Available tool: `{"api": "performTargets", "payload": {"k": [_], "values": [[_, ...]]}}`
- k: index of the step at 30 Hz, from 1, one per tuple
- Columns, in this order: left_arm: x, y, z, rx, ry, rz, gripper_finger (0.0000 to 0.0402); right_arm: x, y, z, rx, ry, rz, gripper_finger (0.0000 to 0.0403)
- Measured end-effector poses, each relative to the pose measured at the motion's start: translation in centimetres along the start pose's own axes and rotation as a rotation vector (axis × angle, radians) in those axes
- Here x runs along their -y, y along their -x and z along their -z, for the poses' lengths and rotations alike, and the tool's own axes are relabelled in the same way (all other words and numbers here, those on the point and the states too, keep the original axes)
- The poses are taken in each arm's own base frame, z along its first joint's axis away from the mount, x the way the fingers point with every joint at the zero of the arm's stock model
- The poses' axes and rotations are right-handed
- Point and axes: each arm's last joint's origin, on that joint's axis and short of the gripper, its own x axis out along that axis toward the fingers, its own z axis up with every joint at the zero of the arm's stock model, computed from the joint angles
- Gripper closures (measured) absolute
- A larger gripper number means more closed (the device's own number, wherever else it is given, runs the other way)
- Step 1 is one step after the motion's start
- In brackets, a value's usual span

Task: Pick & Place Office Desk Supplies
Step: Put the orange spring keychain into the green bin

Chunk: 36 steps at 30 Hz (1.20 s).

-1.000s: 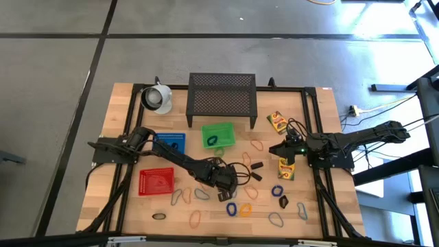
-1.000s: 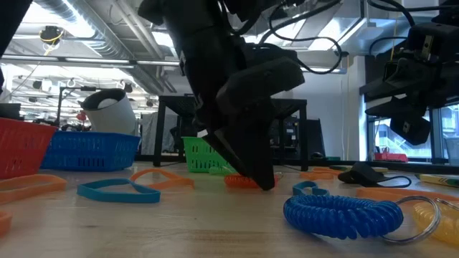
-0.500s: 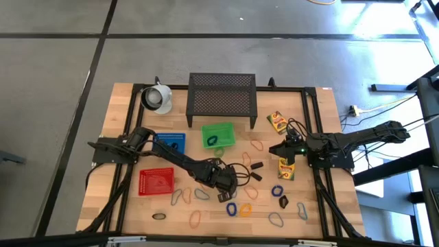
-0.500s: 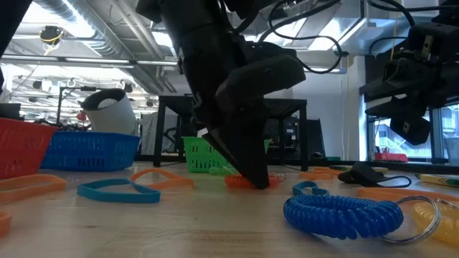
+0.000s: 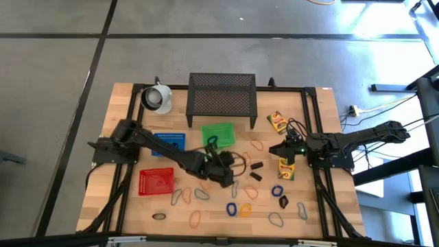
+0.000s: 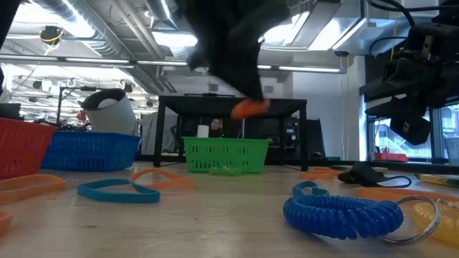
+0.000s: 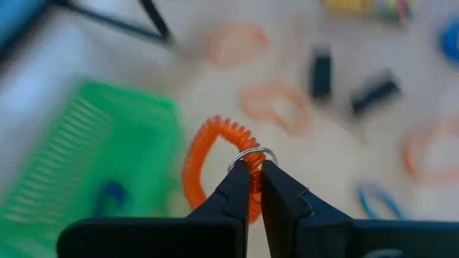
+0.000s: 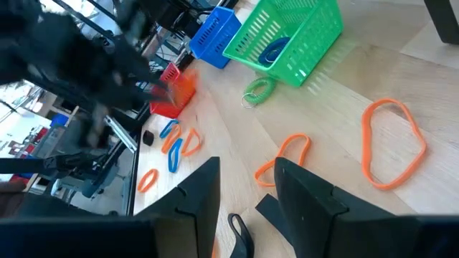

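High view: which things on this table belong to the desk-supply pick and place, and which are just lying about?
Job: orange coil keyring, held off the table in the shut left gripper; rubber-band loops; black clips; crayon boxes; green basket; right gripper, open, waiting beside a crayon box.
Lying about: white cup; black mesh stand.
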Motion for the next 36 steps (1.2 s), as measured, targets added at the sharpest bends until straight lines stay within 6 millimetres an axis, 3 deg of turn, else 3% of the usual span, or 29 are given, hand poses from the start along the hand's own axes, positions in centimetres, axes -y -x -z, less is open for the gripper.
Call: {"api": "performTargets", "payload": {"k": [6,15,20,36], "values": [[-2.9,0.2,-2.4,0.053,0.083,-0.07,0.0387,0.0,0.0,0.0,0.0,0.0,0.0,0.0266],[-7.3,-3.2,-4.2,-0.035,0.342,-0.072,0.0387,0.0,0.0,0.0,0.0,0.0,0.0,0.0266],[-9.1,-4.1,-4.6,-0.051,0.436,-0.113,0.0387,0.0,0.0,0.0,0.0,0.0,0.0,0.0266],[-8.8,-7.5,-1.3,-0.273,0.497,-0.2,0.0387,0.0,0.0,0.0,0.0,0.0,0.0,0.0266]]}}
